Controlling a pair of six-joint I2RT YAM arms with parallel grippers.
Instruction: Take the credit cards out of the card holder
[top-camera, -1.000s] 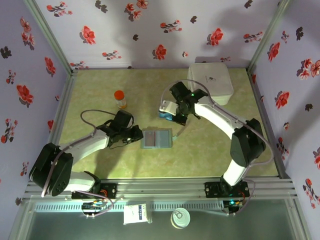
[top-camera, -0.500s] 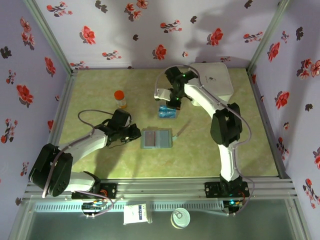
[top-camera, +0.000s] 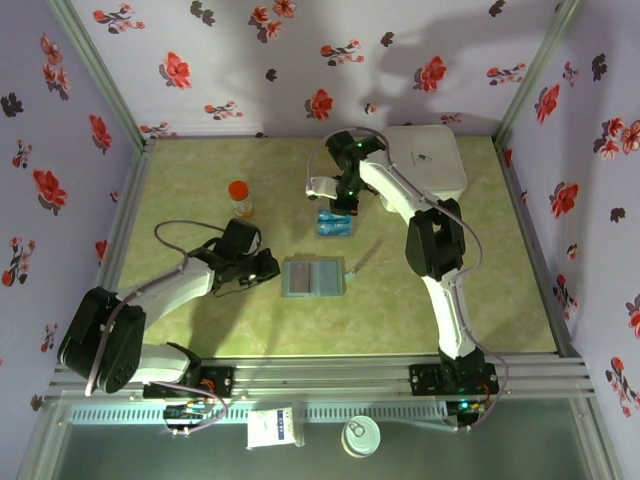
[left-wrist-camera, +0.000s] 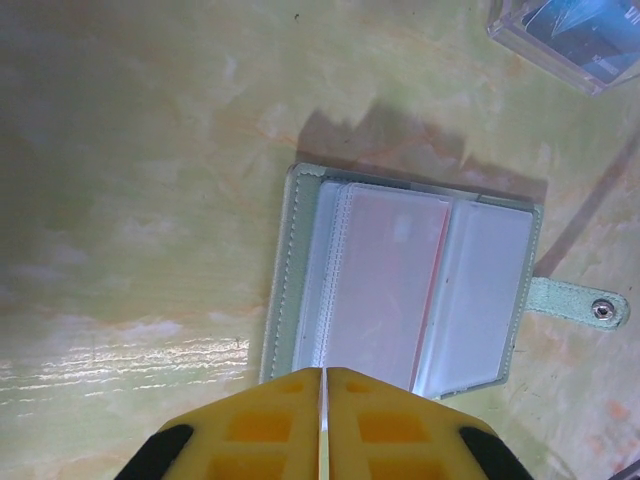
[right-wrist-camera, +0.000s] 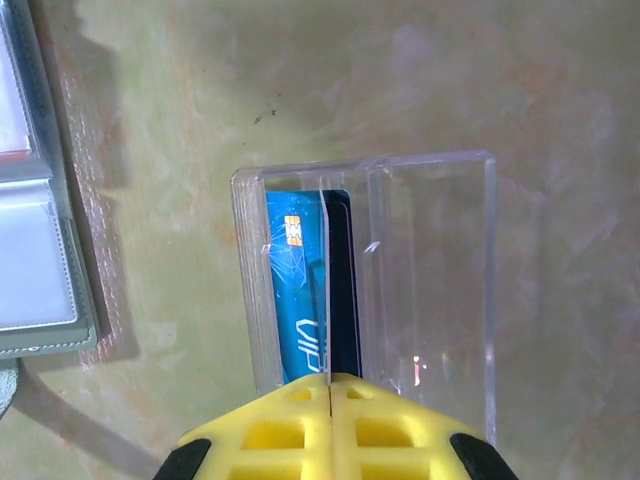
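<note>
Our left hand (left-wrist-camera: 323, 372) has hardly moved in the last second. It sits low at the holder's left edge with its fingers pressed together on nothing. The holder (top-camera: 313, 277) lies open on the desk (top-camera: 400, 320) where it was. A red-edged card (left-wrist-camera: 385, 290) shows in its clear sleeve, so we judge the emptying unfinished.

The change is further right. A second ago our right hand (right-wrist-camera: 328, 378) was down over the tray (right-wrist-camera: 430, 260). It has since drawn back toward the far side, uncovering the blue cards (right-wrist-camera: 295, 290) in the tray. Its fingers are shut. A thin line runs out from between them, and we cannot tell whether it is a tray wall or a card's edge.
</note>
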